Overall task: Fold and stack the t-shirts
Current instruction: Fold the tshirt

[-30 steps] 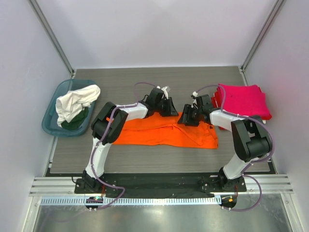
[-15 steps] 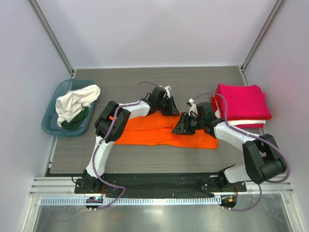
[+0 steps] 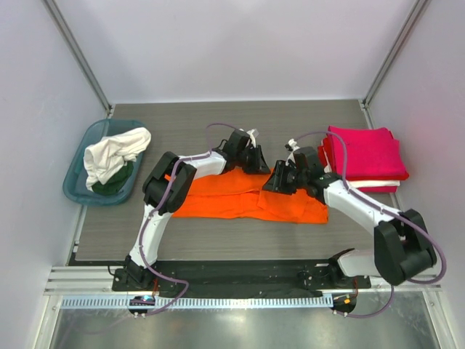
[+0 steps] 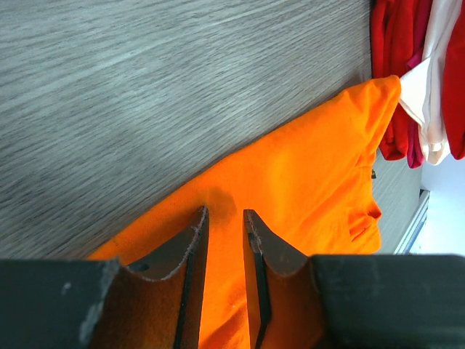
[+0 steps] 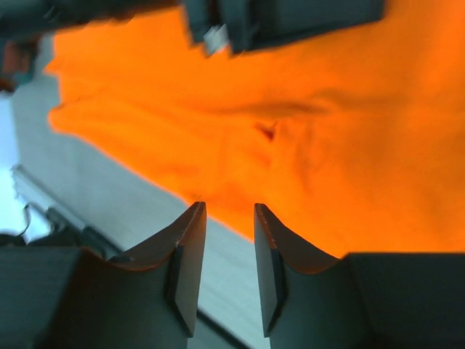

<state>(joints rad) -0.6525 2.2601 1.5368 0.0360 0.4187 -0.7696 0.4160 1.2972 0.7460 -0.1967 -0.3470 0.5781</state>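
The orange t-shirt [image 3: 232, 200] lies spread lengthways across the table's middle. My left gripper [image 3: 256, 163] rests at the shirt's far edge. In the left wrist view its jaws [image 4: 224, 211] stand narrowly apart, and the orange cloth [image 4: 305, 160] shows in the gap. My right gripper [image 3: 275, 183] hovers over the shirt's right half. The right wrist view shows it open [image 5: 229, 206], nothing between the fingers, above the cloth's near edge [image 5: 327, 109]. Folded magenta-red t-shirts [image 3: 367, 149] are stacked at the right, with a white one [image 3: 370, 185] under them.
A teal tub [image 3: 80, 163] at the left holds a crumpled white shirt [image 3: 116, 149] over a dark green one [image 3: 116, 182]. The left arm's dark body [image 5: 283, 22] crosses the top of the right wrist view. Grey walls enclose the table.
My right arm lifted and its gripper shifted slightly left over the orange shirt while its jaws narrowed. The left gripper kept its place.
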